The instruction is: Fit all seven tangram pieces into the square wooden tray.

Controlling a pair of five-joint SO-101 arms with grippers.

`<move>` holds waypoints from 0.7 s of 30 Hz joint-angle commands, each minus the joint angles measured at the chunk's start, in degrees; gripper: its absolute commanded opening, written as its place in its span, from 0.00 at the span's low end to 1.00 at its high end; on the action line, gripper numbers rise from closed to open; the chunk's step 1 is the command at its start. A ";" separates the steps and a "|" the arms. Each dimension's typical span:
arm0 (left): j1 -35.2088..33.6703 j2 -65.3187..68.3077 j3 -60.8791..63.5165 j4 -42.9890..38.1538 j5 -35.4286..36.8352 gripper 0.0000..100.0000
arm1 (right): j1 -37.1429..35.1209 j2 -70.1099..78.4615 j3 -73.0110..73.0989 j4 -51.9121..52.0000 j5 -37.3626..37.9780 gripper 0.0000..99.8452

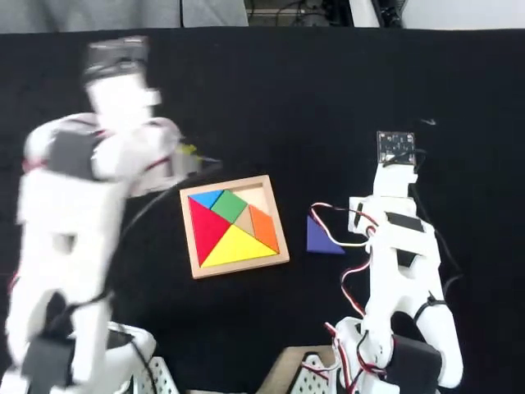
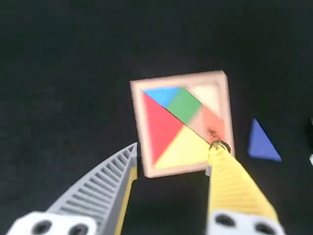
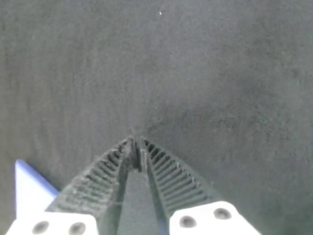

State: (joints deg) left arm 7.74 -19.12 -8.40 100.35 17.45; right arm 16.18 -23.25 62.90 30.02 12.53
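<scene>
1. Clearly, the task is near its end: the wooden tray (image 1: 194, 246) lies on the black cloth (image 1: 328, 98) between the two arms, and as far as I can count it holds six pieces, among them the red triangle (image 1: 205, 230), the yellow triangle (image 1: 238, 246) and the green piece (image 1: 230, 205).
2. One place is not filled, the empty corner (image 1: 256, 197) on the far side of the tray, toward the right arm.
3. The last piece, the dark blue triangle (image 1: 321, 236), lies flat on the cloth just beside the tray, between it and the right arm (image 1: 398, 254).
4. The left gripper (image 2: 177, 146) hangs above the tray with its jaws spread wide and nothing between them.
5. The right gripper (image 3: 134, 143) has its jaws pressed together, holding nothing, over bare cloth; the blue triangle (image 3: 27, 188) is near it, off to one side.
6. I judge the step in hand is the fetching of this seventh piece.
7. The next move calls for a gripper to open, come down over the triangle and take it by its edges.
8. It must then be turned so that its right angle meets the tray's corner, and be lowered flat, without pushing the neighbouring pieces.
</scene>
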 commanded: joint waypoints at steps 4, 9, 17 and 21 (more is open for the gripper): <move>-22.99 -17.23 27.30 -8.97 -14.77 0.23 | -5.27 -0.84 -5.14 8.79 10.46 0.01; -34.59 -20.13 57.27 -33.85 -18.99 0.23 | -12.66 -6.55 -6.64 18.90 11.60 0.02; -39.52 -24.62 80.40 -50.99 -24.70 0.23 | -25.14 -17.10 -8.31 35.16 11.69 0.18; -39.43 -26.64 81.71 -51.34 -24.79 0.23 | -28.84 -15.78 -6.37 35.96 15.30 0.17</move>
State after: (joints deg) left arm -31.30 -43.03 72.57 50.59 -6.90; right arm -10.11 -38.46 57.80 65.54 25.63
